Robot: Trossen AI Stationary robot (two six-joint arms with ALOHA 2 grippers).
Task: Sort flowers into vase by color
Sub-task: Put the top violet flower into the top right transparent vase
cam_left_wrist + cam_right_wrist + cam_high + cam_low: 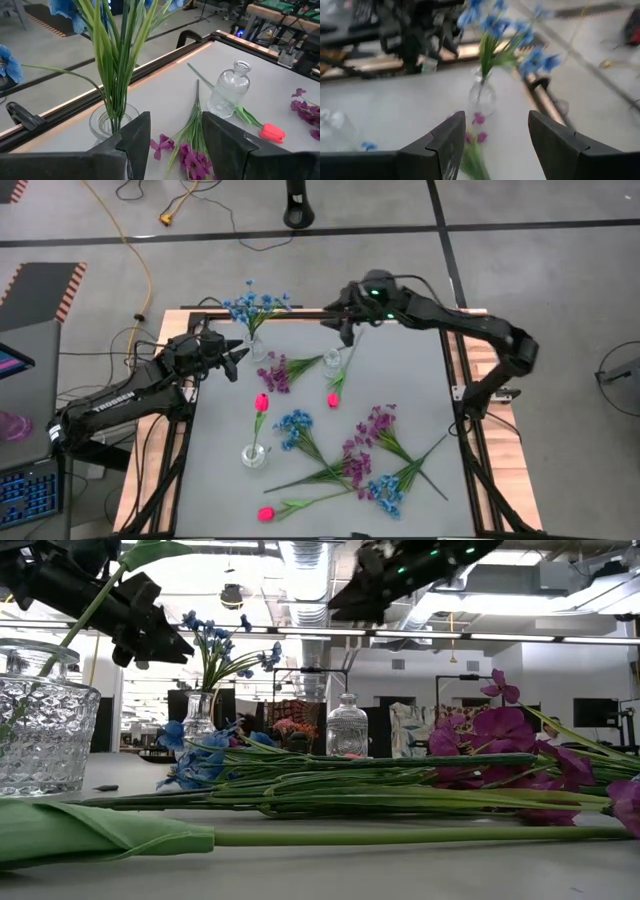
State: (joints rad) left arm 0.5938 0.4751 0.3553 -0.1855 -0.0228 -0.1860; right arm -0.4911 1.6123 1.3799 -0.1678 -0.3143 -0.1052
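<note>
Both hands are partly open, holding nothing. Left hand (238, 358) hovers by the blue flowers (256, 306) in the 11 o'clock vase (257, 348); right hand (345, 330) at 12. Remaining flowers (345, 465) lie loose across the bench (410, 380).

1. White lettering reading "TROSSEN" is showing along the forearm of the left arm (118, 402), near the table's left edge, seen from above.
2. Nothing else readable is showing in any view right now.
</note>
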